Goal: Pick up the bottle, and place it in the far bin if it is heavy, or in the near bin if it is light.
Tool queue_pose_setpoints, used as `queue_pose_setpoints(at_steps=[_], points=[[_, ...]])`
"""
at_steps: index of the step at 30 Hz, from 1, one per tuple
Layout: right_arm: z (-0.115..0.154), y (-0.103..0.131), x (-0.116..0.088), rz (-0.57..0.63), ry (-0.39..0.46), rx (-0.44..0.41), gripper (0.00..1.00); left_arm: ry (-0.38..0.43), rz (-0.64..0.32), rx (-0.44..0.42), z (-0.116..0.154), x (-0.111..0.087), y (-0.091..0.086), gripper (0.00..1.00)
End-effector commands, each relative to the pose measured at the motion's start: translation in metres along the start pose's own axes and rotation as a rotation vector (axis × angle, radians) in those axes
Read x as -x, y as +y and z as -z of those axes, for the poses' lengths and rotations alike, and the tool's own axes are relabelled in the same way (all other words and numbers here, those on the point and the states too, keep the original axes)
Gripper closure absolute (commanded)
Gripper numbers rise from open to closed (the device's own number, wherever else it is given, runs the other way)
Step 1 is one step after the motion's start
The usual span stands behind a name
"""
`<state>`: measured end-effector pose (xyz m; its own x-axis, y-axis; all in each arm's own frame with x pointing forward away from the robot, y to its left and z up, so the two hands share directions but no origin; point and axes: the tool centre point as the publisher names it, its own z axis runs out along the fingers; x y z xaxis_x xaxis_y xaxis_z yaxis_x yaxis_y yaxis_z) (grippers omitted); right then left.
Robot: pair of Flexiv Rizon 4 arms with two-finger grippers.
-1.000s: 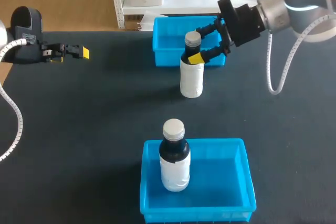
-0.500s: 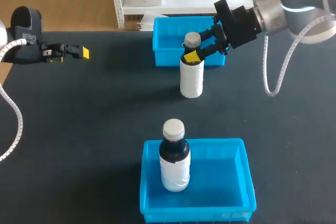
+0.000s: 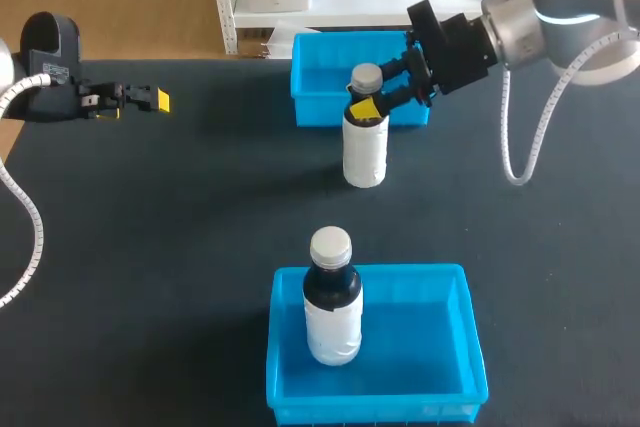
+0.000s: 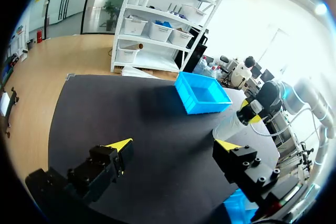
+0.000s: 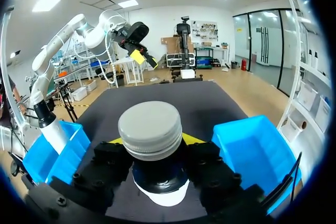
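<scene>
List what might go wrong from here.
The fingers of the right gripper clamp only the narrow neck of the white-labelled dark bottle with the grey cap; if heavy, it may slip or swing. The wall of the far blue plastic bin stands just behind it; a low lift could clip it. The near blue plastic bin already holds a similar upright bottle, which could topple.

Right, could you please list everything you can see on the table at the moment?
Table: one, black.
Far bin: one, blue, table's far edge.
Near bin: one, blue, table's near edge.
Gripped bottle: one, white with grey cap, upright on the table before the far bin.
Second bottle: one, white and dark, upright in the near bin.
Left arm: one, jaws open, yellow-tipped, over the table's far left.
Right arm: one, jaws shut on the gripped bottle's neck.
</scene>
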<state>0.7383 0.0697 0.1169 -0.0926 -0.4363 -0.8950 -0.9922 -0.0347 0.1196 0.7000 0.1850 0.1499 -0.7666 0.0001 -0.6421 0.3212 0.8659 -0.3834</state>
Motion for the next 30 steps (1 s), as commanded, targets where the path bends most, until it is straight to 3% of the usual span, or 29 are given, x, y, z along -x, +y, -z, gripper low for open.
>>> queue_pose_setpoints(at_steps=[1,3,12,13,14,15,16,17,20,30], points=[[0.0011,0.0035,-0.0018,-0.001,0.003,-0.008,0.05,0.0,0.0,0.0,0.0,0.0,0.0,0.0],[0.0028,0.0033,-0.0021,-0.003,0.002,-0.012,0.0,0.0,0.0,0.0,0.0,0.0,0.0,0.0],[0.0098,0.0024,-0.0028,-0.006,-0.001,-0.028,0.0,0.0,0.0,0.0,0.0,0.0,0.0,0.0],[0.0104,0.0026,-0.0028,-0.006,-0.002,-0.029,0.02,0.0,0.0,0.0,0.0,0.0,0.0,0.0],[0.0107,0.0027,-0.0027,-0.005,-0.003,-0.03,0.16,0.0,0.0,0.0,0.0,0.0,0.0,0.0],[0.0107,0.0027,-0.0027,-0.005,-0.003,-0.03,0.19,0.0,0.0,0.0,0.0,0.0,0.0,0.0],[0.0107,0.0028,-0.0027,-0.005,-0.003,-0.03,0.38,0.0,0.0,0.0,0.0,0.0,0.0,0.0],[0.0107,0.0028,-0.0027,-0.004,-0.004,-0.029,0.43,0.0,0.0,0.0,0.0,0.0,0.0,0.0],[0.0098,0.0032,-0.0028,-0.003,-0.005,-0.026,0.5,0.0,0.0,0.0,0.0,0.0,0.0,0.0],[0.0088,0.0029,-0.0027,-0.003,-0.007,-0.025,0.52,0.0,0.0,0.0,0.0,0.0,0.0,0.0]])
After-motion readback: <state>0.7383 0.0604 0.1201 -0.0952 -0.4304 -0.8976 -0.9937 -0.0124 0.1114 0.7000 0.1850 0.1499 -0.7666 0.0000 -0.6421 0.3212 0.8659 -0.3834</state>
